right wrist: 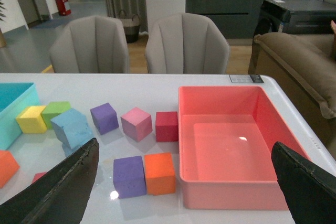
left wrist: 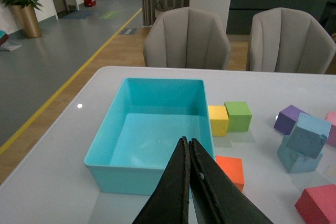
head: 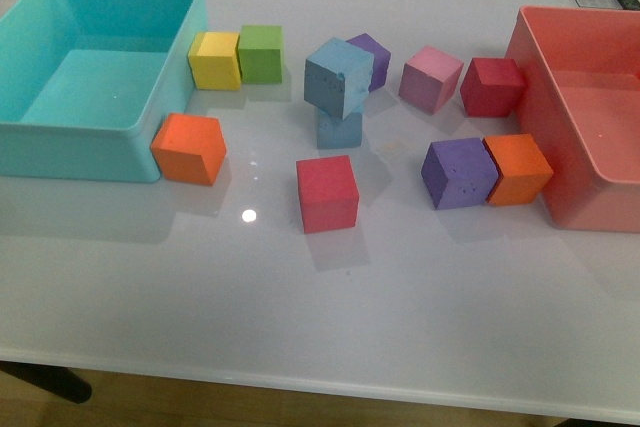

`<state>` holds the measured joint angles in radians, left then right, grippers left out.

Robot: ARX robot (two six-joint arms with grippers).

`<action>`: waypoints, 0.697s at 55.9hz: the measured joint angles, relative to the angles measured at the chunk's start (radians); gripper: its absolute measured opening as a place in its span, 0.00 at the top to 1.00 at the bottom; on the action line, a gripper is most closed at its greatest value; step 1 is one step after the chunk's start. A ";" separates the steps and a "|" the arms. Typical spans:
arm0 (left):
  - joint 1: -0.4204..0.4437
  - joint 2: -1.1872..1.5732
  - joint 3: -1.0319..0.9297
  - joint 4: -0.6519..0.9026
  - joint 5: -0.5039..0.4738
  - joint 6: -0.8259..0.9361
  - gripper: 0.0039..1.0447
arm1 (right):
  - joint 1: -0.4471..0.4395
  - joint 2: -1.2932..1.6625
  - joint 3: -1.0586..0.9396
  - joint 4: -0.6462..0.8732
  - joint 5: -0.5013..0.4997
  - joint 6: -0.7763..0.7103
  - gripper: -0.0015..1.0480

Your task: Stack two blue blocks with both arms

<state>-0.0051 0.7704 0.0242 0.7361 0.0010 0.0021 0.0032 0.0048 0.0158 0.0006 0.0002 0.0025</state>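
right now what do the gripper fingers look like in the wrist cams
Left gripper: two slim matte black fingers tapering to narrow tips, one with a small round screw head and a few light specks. Right gripper: two broad, dark charcoal fingers with a rough, slightly scuffed surface. No cables or sleeves show, and the front view shows neither arm.

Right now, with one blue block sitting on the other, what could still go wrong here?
1. The upper blue block sits twisted and tilted on the lower blue block, overhanging its edges, so a small bump to the table might tip it off.
2. The purple cube stands close behind the stack; a falling block could knock into it.
3. The left gripper is shut and the right gripper wide open, both away from the stack, so neither could catch it.
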 joint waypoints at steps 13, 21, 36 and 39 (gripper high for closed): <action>0.001 -0.169 -0.009 -0.150 -0.001 0.000 0.99 | 0.000 0.000 0.000 0.000 0.000 0.000 0.09; 0.001 -0.257 -0.009 -0.230 -0.001 0.000 0.99 | 0.000 0.000 0.000 0.000 0.000 0.000 0.09; 0.001 -0.401 -0.009 -0.367 -0.001 0.000 0.99 | 0.000 0.000 0.000 0.000 0.000 0.000 0.09; 0.001 -0.428 -0.009 -0.393 -0.001 0.000 0.99 | 0.000 0.000 0.000 0.000 0.000 0.000 0.09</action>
<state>-0.0044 0.3428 0.0151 0.3435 0.0002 0.0021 0.0032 0.0048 0.0154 0.0006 0.0002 0.0025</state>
